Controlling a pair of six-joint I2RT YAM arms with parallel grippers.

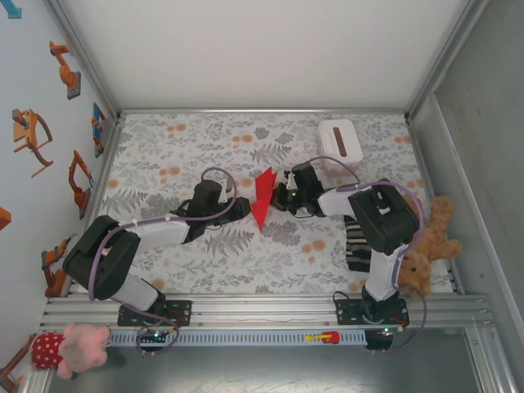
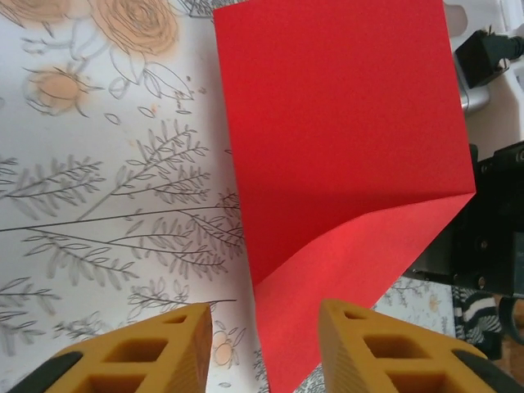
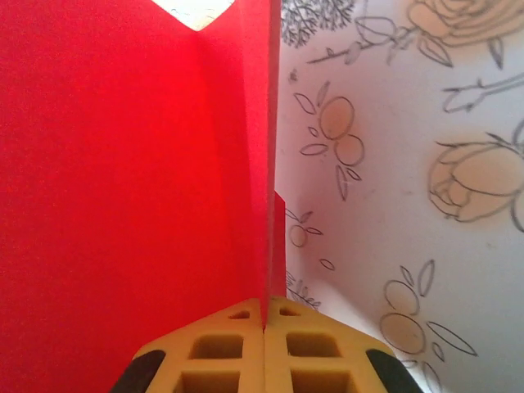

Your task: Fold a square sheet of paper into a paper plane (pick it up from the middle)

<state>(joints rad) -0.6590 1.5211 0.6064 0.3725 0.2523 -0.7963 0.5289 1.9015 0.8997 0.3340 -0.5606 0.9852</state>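
Observation:
The square sheet of paper (image 1: 263, 199) is bright red, folded along a crease, and stands on edge above the middle of the flowered table (image 1: 180, 147). My right gripper (image 1: 281, 199) comes at it from the right; in the right wrist view the gripper (image 3: 264, 304) is shut on the paper's (image 3: 123, 164) folded edge. From the left comes my left gripper (image 1: 244, 210). In the left wrist view its gripper (image 2: 264, 315) is open, yellow fingers (image 2: 176, 344) apart, with the lower corner of the paper (image 2: 344, 123) between them and a gap on the left side.
A white box (image 1: 340, 139) with a dark slot lies at the back right. A striped cloth (image 1: 357, 246) and a brown teddy bear (image 1: 427, 244) sit by the right arm. A pink plush (image 1: 74, 344) lies at the near left, off the table.

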